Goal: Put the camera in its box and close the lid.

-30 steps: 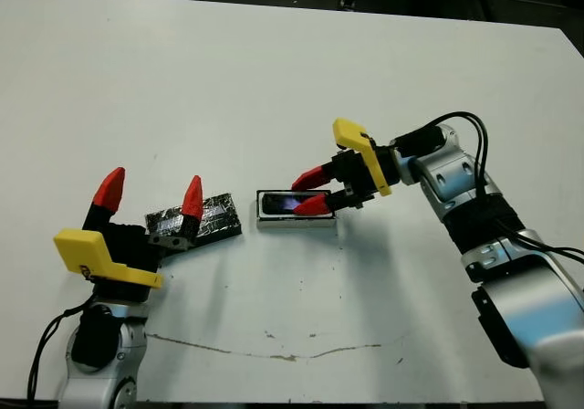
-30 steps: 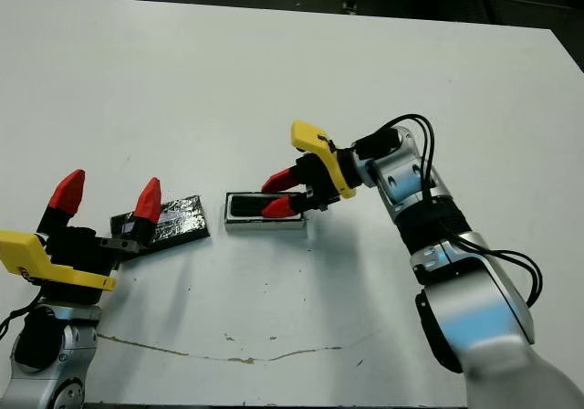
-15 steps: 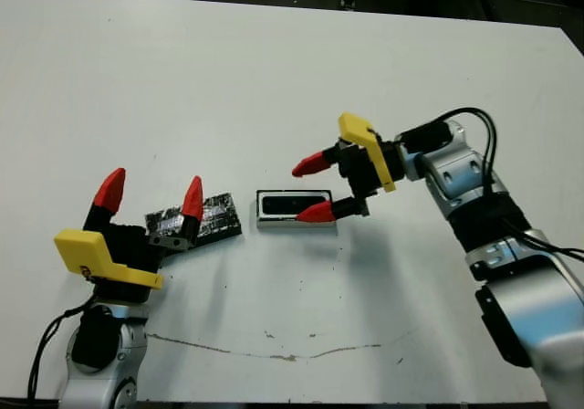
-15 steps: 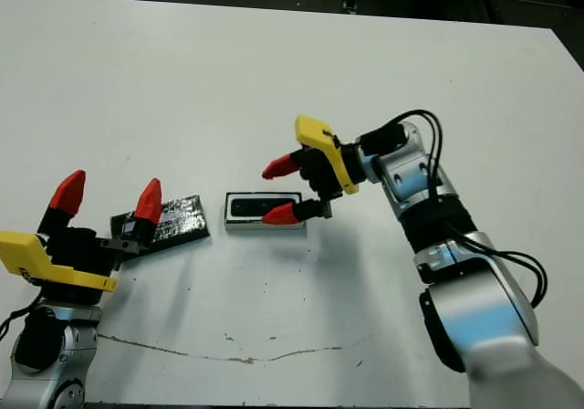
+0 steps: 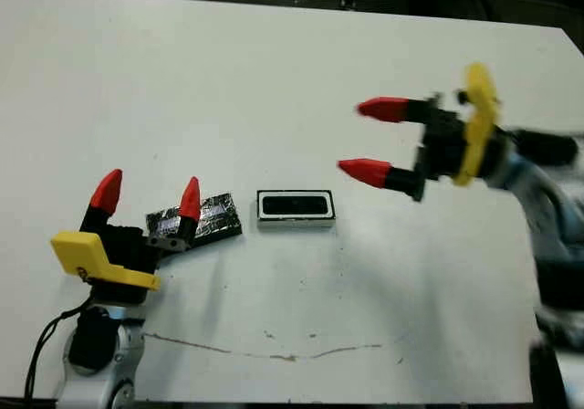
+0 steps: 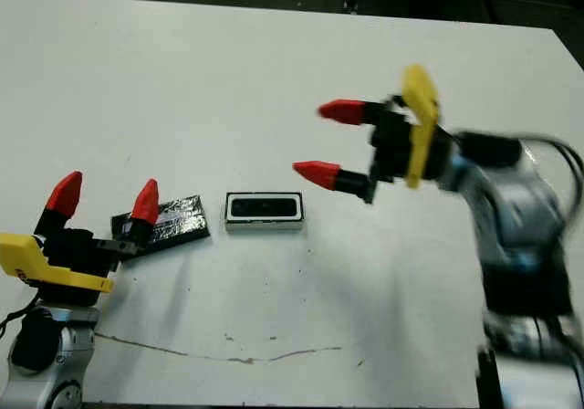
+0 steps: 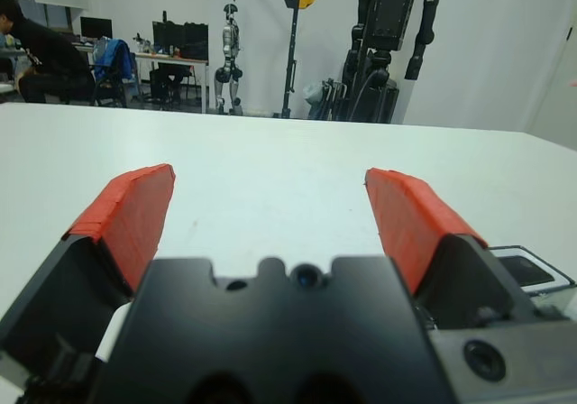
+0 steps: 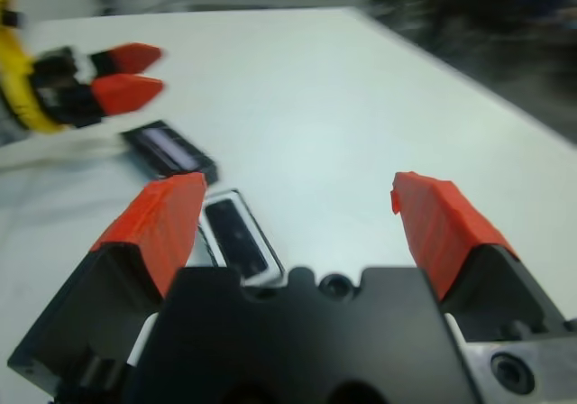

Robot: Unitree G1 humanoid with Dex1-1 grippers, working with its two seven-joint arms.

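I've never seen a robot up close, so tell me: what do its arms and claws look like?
Each arm is silver-grey metal with black joints and black cables. The left gripper and right gripper each have a black body, a bright yellow bracket and two pointed black fingers capped with red tips.

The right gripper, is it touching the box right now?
Apart. In the left eye view the right gripper, fingers open, hangs up and to the right of the box, with bare table showing between them. The camera lies inside the box.
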